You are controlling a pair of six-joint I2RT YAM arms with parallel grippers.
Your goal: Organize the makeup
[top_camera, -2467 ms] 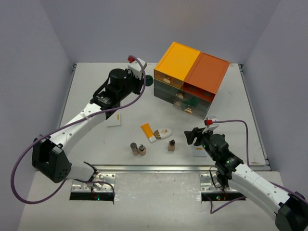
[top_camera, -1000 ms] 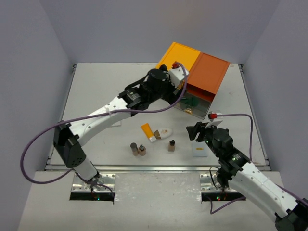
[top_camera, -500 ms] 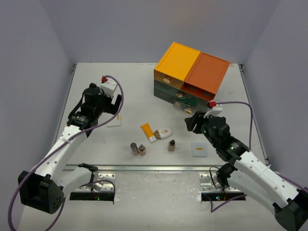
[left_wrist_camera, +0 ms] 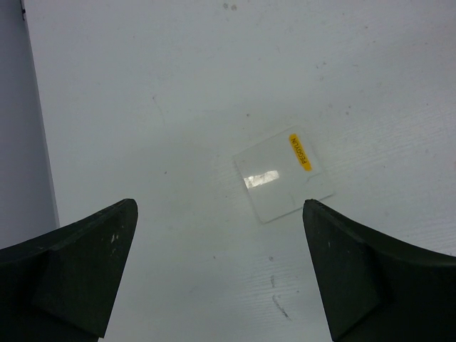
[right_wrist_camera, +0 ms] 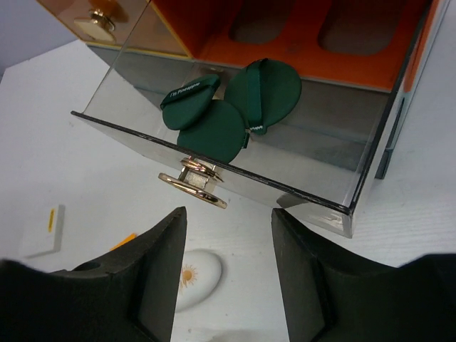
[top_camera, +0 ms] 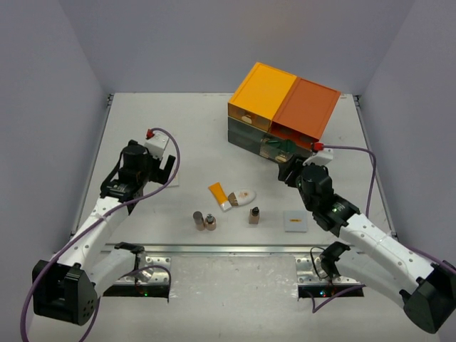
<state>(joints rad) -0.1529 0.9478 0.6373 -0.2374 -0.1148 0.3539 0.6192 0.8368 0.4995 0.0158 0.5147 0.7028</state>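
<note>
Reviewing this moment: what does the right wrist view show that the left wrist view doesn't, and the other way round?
Only the right wrist view: the open drawer holding dark green discs, its gold ring pull, and the white oval piece below. Only the left wrist view: the left end effector, wide open and holding nothing. Both: the table and a flat white square with a yellow label, at the left edge of the right wrist view.

Pale lavender walls (top_camera: 214,43) enclose a white table (top_camera: 157,121) on three sides.
</note>
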